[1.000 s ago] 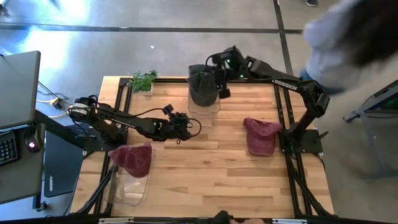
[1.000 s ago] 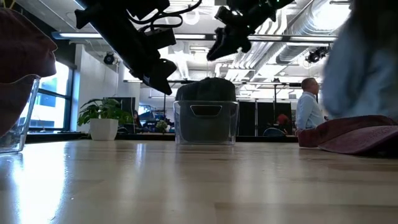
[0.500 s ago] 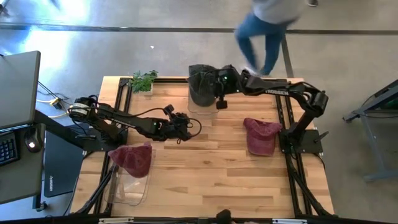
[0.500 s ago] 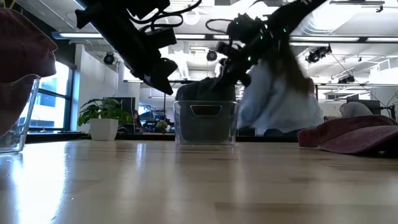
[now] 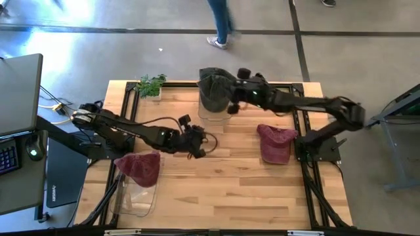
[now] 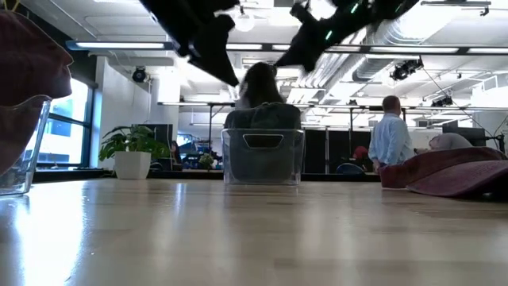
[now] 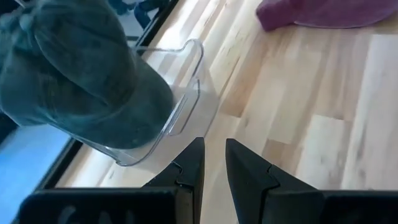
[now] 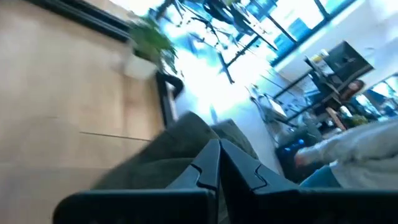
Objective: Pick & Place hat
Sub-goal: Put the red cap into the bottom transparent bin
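A dark green hat [image 5: 211, 88] [image 6: 262, 119] sits crown up in a clear bin [image 5: 215, 113] [image 7: 186, 93] at the table's far middle. My right gripper [image 5: 231, 108] [image 8: 219, 149] is shut and hangs above the hat's right side; in the low view [image 6: 282, 65] it is clear of the hat. One maroon hat [image 5: 275, 143] lies flat on the table at the right. Another maroon hat [image 5: 139, 167] rests on top of a clear bin [image 5: 138, 196] at the near left. My left gripper [image 5: 201, 139] [image 7: 213, 146] hovers over mid-table, a narrow gap between its fingers, which hold nothing.
A small potted plant [image 5: 151, 85] stands at the far left corner. Black frame rails run along the table's left and right edges. Bare wood lies across the near middle. People are walking and standing in the room beyond the far edge.
My right gripper has shut beside the green hat's right side, dipped toward it and come up again with nothing between its fingers; the hat stays in its bin. My left gripper has shifted a little toward the right and near edges. A person has walked past behind the table.
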Controlling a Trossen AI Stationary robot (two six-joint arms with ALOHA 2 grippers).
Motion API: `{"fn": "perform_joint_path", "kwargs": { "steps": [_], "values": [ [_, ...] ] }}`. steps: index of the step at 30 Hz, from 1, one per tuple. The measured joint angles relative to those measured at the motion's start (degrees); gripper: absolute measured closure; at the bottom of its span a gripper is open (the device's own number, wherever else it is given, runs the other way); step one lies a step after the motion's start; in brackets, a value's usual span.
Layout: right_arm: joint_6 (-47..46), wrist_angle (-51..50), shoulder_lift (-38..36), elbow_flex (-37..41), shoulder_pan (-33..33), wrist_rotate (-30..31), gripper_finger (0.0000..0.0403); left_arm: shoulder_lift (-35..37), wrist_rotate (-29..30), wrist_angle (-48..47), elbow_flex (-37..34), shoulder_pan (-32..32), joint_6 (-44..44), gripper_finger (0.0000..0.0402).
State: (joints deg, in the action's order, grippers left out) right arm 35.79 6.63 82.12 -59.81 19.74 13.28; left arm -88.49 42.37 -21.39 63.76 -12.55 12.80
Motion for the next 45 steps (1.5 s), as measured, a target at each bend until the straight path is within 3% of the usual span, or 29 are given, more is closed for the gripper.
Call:
{"fn": "perform_joint_path", "kwargs": {
  "steps": [8, 14, 17, 21, 25, 30, 34, 41, 45],
  "values": [
    [-16.16, -25.40, -19.47, -0.02, -11.73, 7.27, 0.0390, 0.00, 5.95, -4.23, 3.95, -6.63, 0.11, 0.0342],
    [-33.18, -49.10, -26.76, -0.02, -12.89, 10.27, 0.0348, 0.02, 5.76, -4.96, 6.57, -10.40, -0.54, 0.0342],
    [-40.28, -58.22, -27.27, -0.02, -10.72, 6.69, 0.0310, 0.02, 5.81, -5.01, 7.33, -11.68, -1.02, 0.0342],
    [-49.06, -69.57, -24.89, -0.02, -5.56, -3.84, 0.0261, 0.02, 5.95, -5.13, 8.46, -12.72, -2.01, 0.0342],
    [-55.25, -79.45, -20.56, 0.62, -2.74, -7.36, 0.0231, 0.02, 4.52, -5.05, 8.77, -12.61, -1.92, 0.0342],
    [-61.12, -79.27, -17.16, 8.88, -2.64, -4.78, 0.0239, 0.02, 4.08, -6.07, 8.77, -12.61, -0.47, 0.0342],
    [-62.79, -75.16, -15.48, 17.73, -2.63, -6.66, 0.0290, 0.02, 3.24, -6.20, 8.77, -12.61, 1.10, 0.0342],
    [-64.48, -52.59, -15.32, 28.01, -7.97, -25.91, 0.0393, -0.46, -7.54, -4.62, 8.77, -12.57, 0.94, 0.0342],
    [-70.94, -34.79, -15.32, 31.26, -16.01, -31.20, 0.0390, -3.11, -12.86, -0.42, 8.66, -11.80, -4.34, 0.0342]
  ]
}}
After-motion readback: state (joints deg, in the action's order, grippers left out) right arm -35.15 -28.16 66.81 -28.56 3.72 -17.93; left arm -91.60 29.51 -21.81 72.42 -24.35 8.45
